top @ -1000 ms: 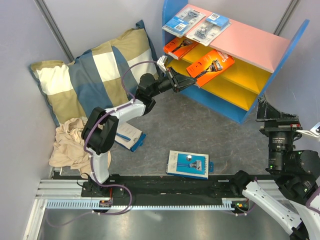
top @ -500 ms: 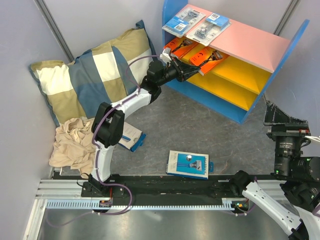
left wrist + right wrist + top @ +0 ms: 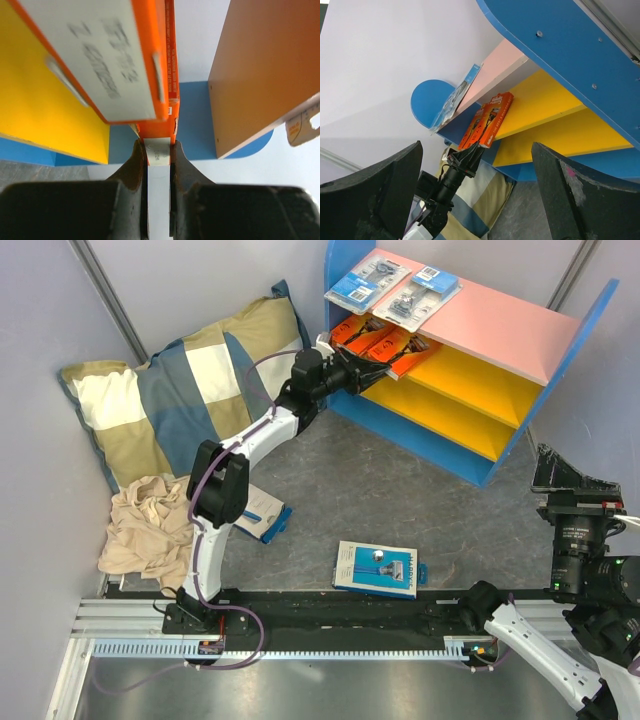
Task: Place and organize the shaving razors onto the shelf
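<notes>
The shelf [image 3: 560, 345] stands at the back right, with a pink top board and yellow boards below. Two blister razor packs [image 3: 365, 280] lie on the pink board. My left gripper [image 3: 362, 368] is shut on the near edge of an orange razor box [image 3: 402, 352], which reaches in over the upper yellow board beside a second orange box [image 3: 355, 332]. In the left wrist view the gripper [image 3: 157, 150] pinches that box's end flap [image 3: 160, 129]. A blue-white razor box [image 3: 375, 568] lies on the floor. My right gripper [image 3: 570, 475] hangs open and empty at the far right.
A checked pillow [image 3: 190, 390] and a beige cloth [image 3: 150, 530] fill the left side. Another razor pack [image 3: 262, 512] lies half under the left arm. Grey walls close in at the back and left. The black base rail [image 3: 330, 605] runs along the near edge.
My left gripper has carried the orange box toward the back, in over the upper yellow board next to the other orange box. The right gripper has shifted slightly to the right.
</notes>
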You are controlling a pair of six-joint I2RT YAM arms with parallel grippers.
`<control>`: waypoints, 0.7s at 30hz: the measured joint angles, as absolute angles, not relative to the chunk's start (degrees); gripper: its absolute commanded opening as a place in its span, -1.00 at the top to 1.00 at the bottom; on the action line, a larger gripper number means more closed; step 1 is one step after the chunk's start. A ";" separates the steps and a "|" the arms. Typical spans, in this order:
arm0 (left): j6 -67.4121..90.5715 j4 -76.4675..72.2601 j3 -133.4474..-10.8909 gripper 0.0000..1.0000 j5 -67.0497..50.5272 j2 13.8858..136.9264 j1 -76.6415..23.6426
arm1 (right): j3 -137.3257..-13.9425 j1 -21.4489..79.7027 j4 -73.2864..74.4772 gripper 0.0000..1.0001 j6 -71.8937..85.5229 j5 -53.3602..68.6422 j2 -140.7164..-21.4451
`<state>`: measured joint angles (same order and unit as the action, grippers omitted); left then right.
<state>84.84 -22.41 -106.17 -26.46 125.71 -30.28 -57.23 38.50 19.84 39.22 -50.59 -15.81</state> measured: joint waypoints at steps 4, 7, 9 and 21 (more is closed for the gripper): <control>85.84 -22.28 -106.56 0.88 -25.36 126.06 -29.58 | -57.28 38.50 20.58 -0.96 39.22 -51.13 -15.81; 86.04 -21.56 -107.13 0.85 -24.95 126.23 -29.32 | -57.30 38.50 20.71 -0.96 39.22 -51.42 -15.79; 86.13 -20.99 -107.79 0.81 -24.47 126.56 -29.34 | -57.30 38.50 20.73 -0.96 39.22 -51.46 -15.77; 87.11 -18.09 -114.13 -0.36 -25.65 130.34 -29.32 | -57.30 38.52 21.58 -0.96 39.33 -51.62 -15.05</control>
